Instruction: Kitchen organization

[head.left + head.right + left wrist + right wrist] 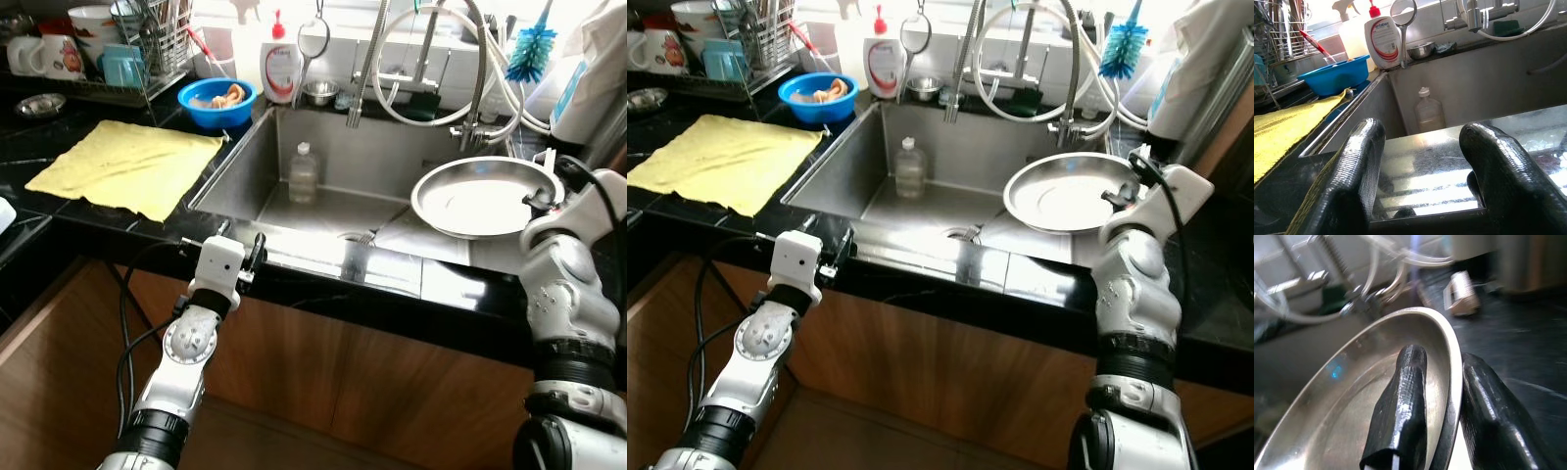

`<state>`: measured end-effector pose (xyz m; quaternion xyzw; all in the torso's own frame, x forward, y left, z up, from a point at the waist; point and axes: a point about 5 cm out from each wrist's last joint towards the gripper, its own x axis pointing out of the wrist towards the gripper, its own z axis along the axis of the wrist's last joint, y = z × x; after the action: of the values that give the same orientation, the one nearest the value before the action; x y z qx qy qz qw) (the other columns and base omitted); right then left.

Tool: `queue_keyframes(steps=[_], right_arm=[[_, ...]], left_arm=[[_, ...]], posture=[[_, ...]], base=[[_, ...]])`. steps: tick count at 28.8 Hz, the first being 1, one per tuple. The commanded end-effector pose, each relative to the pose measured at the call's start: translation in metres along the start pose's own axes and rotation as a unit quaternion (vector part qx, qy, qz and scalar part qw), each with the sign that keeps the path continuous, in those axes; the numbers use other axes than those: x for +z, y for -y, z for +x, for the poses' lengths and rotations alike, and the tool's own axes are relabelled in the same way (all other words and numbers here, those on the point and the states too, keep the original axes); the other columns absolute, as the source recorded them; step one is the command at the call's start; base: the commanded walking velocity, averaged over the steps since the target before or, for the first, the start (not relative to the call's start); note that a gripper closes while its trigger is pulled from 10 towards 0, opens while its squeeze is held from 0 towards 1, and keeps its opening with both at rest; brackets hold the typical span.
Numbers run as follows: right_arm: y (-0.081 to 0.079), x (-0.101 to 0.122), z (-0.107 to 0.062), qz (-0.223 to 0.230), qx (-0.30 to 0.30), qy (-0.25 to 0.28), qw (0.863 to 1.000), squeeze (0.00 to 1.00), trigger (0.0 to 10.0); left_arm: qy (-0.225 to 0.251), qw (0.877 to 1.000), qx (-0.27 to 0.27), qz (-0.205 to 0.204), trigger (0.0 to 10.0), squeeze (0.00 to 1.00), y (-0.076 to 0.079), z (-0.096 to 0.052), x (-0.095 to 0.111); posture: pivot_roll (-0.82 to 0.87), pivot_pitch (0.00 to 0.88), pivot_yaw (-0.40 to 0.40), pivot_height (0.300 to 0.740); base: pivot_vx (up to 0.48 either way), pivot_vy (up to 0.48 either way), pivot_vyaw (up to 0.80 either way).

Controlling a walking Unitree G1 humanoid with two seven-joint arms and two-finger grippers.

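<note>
Steel plate [487, 196]: one, round, shiny, over sink [323, 166].
Right gripper [1437, 401]: pinching plate rim.
Left gripper [1425, 171]: fingers spread.
Bottle [303, 173]: one, in sink.

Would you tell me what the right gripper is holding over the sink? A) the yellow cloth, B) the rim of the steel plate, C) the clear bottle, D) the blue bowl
B: the right gripper has one finger inside and one outside the rim of the steel plate.
</note>
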<state>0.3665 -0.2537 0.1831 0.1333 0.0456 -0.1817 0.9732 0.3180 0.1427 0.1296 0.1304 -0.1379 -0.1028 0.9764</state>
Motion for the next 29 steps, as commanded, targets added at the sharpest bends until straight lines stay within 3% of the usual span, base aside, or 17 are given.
queue_keyframes(steps=[1,10,23,29], right_arm=[[-0.008,0.002,0.005,-0.029,0.020,0.001,0.999,0.00,10.0],[-0.024,0.003,0.020,-0.084,0.032,0.003,0.996,0.00,10.0],[-0.033,-0.005,0.024,-0.180,0.066,0.002,0.981,0.00,10.0],[-0.038,-0.007,0.024,-0.212,0.082,0.011,0.974,0.00,10.0]], left_arm=[[-0.039,0.999,-0.003,0.007,10.0,0.00,0.001,-0.004,-0.014],[-0.039,0.999,0.003,0.002,10.0,0.00,0.003,-0.006,-0.014],[-0.036,0.999,0.007,0.000,10.0,0.00,0.001,-0.006,-0.013],[-0.034,0.998,0.036,-0.045,10.0,0.00,-0.006,-0.003,-0.010]], posture=[[0.02,0.000,-0.033,0.740],[0.03,0.000,-0.049,0.740],[0.05,0.000,-0.057,0.740],[0.05,0.000,-0.054,0.740]], base=[[0.000,0.000,0.00],[0.000,0.000,0.00],[0.000,0.000,0.00],[0.000,0.000,0.00]])
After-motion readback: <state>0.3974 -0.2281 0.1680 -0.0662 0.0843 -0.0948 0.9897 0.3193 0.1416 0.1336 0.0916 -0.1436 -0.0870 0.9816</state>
